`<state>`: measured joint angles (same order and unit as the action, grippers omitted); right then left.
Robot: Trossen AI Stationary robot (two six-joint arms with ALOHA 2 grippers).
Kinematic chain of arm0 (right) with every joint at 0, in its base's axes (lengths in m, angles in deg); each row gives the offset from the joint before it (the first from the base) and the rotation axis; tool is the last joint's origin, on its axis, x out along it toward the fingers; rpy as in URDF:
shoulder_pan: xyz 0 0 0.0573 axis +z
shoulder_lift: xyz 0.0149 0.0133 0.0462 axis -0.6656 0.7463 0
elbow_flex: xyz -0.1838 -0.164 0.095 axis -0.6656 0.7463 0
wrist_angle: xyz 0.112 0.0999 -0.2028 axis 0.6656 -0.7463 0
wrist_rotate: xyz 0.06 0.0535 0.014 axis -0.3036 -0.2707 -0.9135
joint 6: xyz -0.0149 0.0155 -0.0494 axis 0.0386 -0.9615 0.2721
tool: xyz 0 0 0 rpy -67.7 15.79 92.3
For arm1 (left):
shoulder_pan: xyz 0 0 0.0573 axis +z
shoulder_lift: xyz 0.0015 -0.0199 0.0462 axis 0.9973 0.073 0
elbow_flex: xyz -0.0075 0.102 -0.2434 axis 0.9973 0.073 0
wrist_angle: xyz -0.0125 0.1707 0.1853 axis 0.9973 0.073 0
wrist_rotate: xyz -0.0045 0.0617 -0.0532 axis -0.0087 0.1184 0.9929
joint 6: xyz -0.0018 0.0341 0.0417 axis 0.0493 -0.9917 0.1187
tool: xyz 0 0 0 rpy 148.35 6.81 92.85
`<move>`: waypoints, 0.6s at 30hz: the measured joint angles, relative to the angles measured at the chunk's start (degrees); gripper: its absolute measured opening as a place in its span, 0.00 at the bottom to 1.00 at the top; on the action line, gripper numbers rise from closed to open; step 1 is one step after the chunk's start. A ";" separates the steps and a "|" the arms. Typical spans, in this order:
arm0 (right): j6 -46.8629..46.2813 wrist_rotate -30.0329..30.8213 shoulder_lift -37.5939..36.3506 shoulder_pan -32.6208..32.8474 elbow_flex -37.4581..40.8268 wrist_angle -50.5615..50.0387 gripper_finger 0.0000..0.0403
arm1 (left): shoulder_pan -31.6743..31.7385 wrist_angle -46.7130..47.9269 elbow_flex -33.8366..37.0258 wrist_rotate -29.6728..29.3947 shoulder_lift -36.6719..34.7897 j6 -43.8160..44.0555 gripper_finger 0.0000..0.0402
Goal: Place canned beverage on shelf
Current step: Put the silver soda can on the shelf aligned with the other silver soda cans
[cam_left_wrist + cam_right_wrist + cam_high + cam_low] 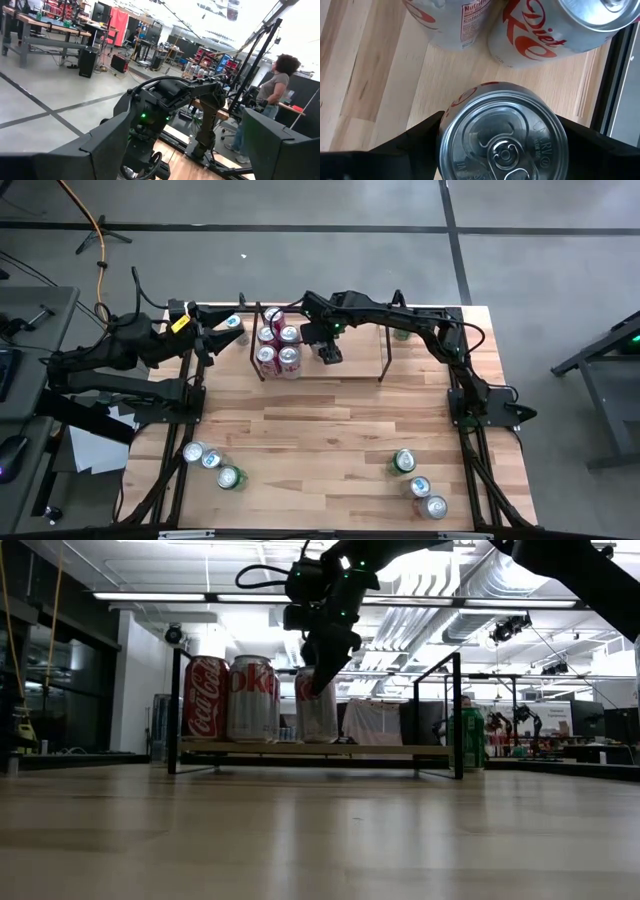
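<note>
The shelf (345, 373), black rods on a light wood base, stands at the table's far middle, and it also shows in the low view (380, 750). Several cola cans (278, 345) stand upright on its left part. My right gripper (328, 352) is over the shelf, just right of them, shut on a silver Diet Coke can (502, 135); that can also shows in the low view (317, 710). My left gripper (215, 338) is open and empty at the far left. My right gripper pinches the silver can between its two fingers (422, 132), one on each side of the can's upper wall (447, 125) just below the rim. The fingers come from above, pointing down. The can is upright, its bottom (317, 738) level with the other cans' bottoms on the wood base.
Three cans lie or stand at the front left (211, 460) and three at the front right (420, 486). A green can (466, 740) stands by the shelf's right end. The shelf's right half (360, 350) is bare. A person (272, 95) stands beyond the table.
</note>
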<state>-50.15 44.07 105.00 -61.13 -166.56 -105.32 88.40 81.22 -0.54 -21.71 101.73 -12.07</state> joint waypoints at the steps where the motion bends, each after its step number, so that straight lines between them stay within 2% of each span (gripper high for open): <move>1: 0.00 -0.02 0.00 0.00 0.00 -0.06 0.76 | 0.00 0.00 0.00 -0.01 0.00 0.02 0.74; 5: 0.41 0.03 0.00 0.23 0.00 -0.36 0.79 | 0.00 0.00 0.00 -0.01 0.00 0.01 0.74; 10: 2.69 0.58 0.52 0.58 0.32 -0.85 0.89 | -0.04 0.00 0.00 -0.01 0.00 0.02 0.74; 14: 3.04 3.61 0.39 0.76 0.24 -0.47 0.96 | -0.03 0.00 0.00 -0.01 0.01 0.00 0.74; 18: 2.66 5.37 -0.35 0.51 0.22 -0.64 0.98 | -0.02 0.00 0.00 -0.01 0.02 -0.01 0.74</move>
<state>-47.49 49.43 104.65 -60.61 -166.34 -105.96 88.38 81.22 -0.54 -21.72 101.74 -12.08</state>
